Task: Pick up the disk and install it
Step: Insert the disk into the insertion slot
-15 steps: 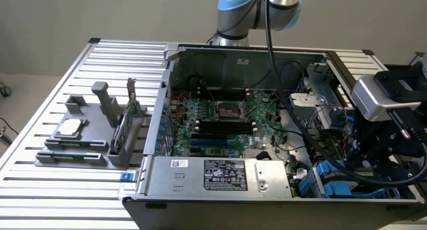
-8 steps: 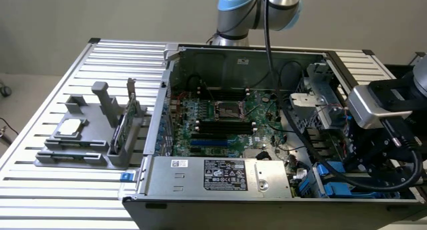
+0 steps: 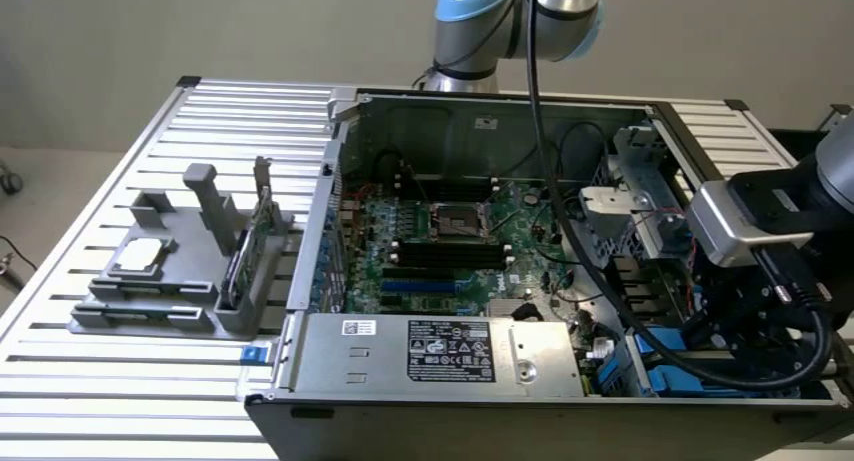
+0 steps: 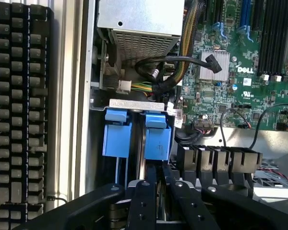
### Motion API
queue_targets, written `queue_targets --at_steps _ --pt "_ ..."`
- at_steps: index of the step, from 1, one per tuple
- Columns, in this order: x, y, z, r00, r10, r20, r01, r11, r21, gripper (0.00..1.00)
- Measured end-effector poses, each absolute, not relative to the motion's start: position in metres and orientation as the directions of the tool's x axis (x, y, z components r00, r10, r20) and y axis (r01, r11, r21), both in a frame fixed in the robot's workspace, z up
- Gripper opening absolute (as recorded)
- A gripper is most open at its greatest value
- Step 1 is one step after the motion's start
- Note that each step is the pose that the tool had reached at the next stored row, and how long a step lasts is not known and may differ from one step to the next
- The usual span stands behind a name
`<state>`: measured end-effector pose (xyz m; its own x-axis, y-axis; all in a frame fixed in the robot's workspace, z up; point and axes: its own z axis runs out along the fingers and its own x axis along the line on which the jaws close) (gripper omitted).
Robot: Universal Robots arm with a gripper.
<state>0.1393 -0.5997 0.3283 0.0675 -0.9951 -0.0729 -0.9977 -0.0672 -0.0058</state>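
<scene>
The silver-grey metal disk (image 4: 157, 139) with blue plastic carrier rails stands edge-on in the drive bay at a corner of the open grey computer case (image 3: 507, 431). The black two-fingered pincer (image 4: 157, 178) is clamped on the disk's thin near edge. Two blue carriers show there; the second blue carrier (image 4: 117, 132) sits just beside the disk. The exterior view adds one grey plastic fixture (image 3: 174, 281) on the slatted aluminium worktop (image 3: 80, 381).
</scene>
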Motion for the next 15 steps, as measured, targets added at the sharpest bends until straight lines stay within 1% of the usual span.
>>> queue_targets --at_steps 6,15 --pt "0.139 -0.600 0.330 0.068 -0.995 -0.075 -0.998 -0.067 -0.006 0.19" --pt "0.139 -0.600 0.362 0.068 -0.995 -0.073 -0.998 -0.067 -0.004 0.19"
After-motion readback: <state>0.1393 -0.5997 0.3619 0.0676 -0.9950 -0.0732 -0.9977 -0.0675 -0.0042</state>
